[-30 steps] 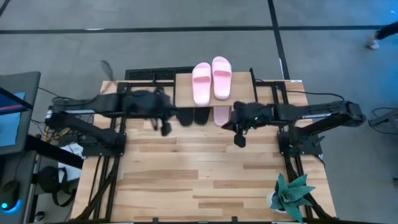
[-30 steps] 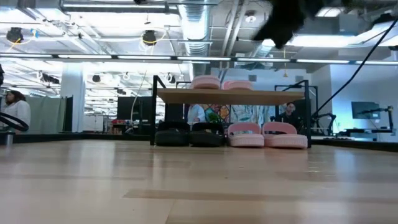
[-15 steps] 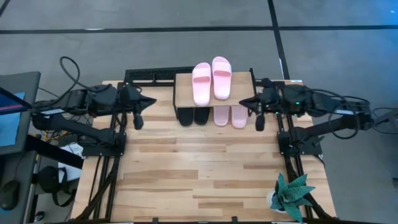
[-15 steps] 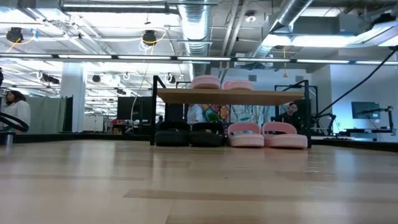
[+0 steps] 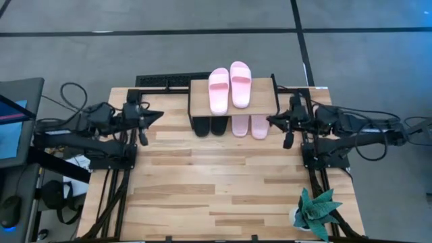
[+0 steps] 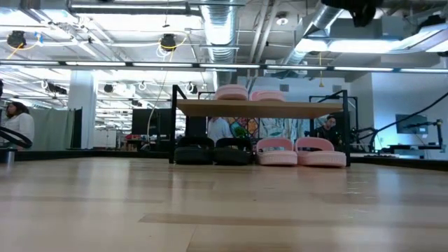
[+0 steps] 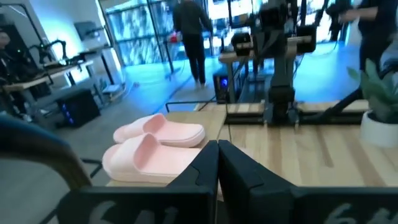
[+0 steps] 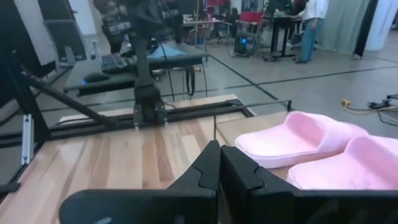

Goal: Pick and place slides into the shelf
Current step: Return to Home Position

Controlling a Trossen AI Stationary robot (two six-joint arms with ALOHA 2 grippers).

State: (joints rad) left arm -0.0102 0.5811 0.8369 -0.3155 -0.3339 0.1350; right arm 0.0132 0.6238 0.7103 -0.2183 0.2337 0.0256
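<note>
Table point(image 5: 202, 196): light wood planks | shelf point(image 5: 197, 101) stands at far edge, mid-width, black legs on the planks | on shelf board: pink pair point(image 5: 230, 86), side by side, about mid-board | on tabletop under shelf: black pair point(image 5: 208, 125) left, second pink pair point(image 5: 250, 125) just beside, right | potted plant point(image 5: 314, 210) at near right corner

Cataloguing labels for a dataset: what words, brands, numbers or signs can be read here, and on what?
None can be read.
The pink slides, black slides and shelf show no print.
Marks on the left pincer are too blurred to read.
</note>
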